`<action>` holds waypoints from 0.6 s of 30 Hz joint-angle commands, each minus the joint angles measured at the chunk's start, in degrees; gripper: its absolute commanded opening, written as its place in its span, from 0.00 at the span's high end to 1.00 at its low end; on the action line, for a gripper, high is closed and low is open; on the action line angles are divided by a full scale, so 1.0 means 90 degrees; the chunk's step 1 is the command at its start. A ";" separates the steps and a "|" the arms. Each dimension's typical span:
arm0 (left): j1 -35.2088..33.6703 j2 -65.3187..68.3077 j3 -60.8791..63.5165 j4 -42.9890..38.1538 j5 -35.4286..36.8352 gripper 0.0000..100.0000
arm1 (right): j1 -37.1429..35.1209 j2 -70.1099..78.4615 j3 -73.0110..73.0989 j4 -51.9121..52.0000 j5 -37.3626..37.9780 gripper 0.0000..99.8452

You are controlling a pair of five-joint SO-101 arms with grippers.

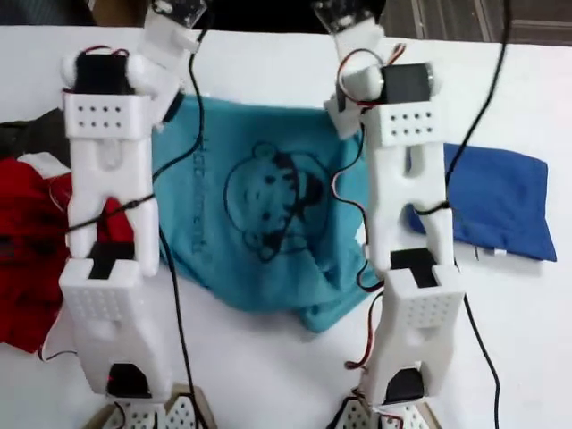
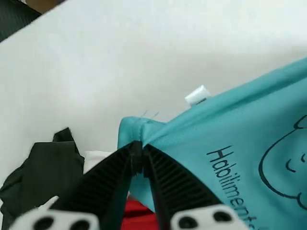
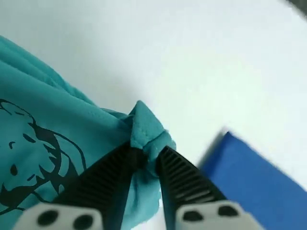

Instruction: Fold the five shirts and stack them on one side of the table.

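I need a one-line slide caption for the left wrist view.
Left gripper shut on a corner of the teal shirt, white table behind, black garment nearby.

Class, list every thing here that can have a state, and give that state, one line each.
teal shirt: unfolded, print up, one corner in each tool.
blue shirt: folded.
red shirt: unfolded, crumpled.
black garment: crumpled.
left tool: shut on a teal shirt corner.
right tool: shut on a teal shirt corner.

Left pincer (image 2: 137, 152), right pincer (image 3: 146, 155), both clenched.
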 commanded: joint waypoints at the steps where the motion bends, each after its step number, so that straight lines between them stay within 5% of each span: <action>1: -0.0361 -0.0283 -0.0317 0.0195 -0.0059 0.98 | 0.0357 -0.0923 -0.0469 0.0083 0.0098 0.98; 8: -0.0762 -0.1739 0.2632 0.0195 -0.0088 0.98 | 0.0601 -0.3131 0.1475 0.0083 0.0107 0.98; 13: -0.0723 -0.3009 0.5524 0.0166 -0.0469 0.98 | 0.0454 -0.4938 0.4425 0.0073 0.0313 0.98; 18: -0.0654 -0.3438 0.6911 -0.0313 -0.0488 0.98 | 0.0249 -0.6237 0.7668 -0.0308 0.0635 0.98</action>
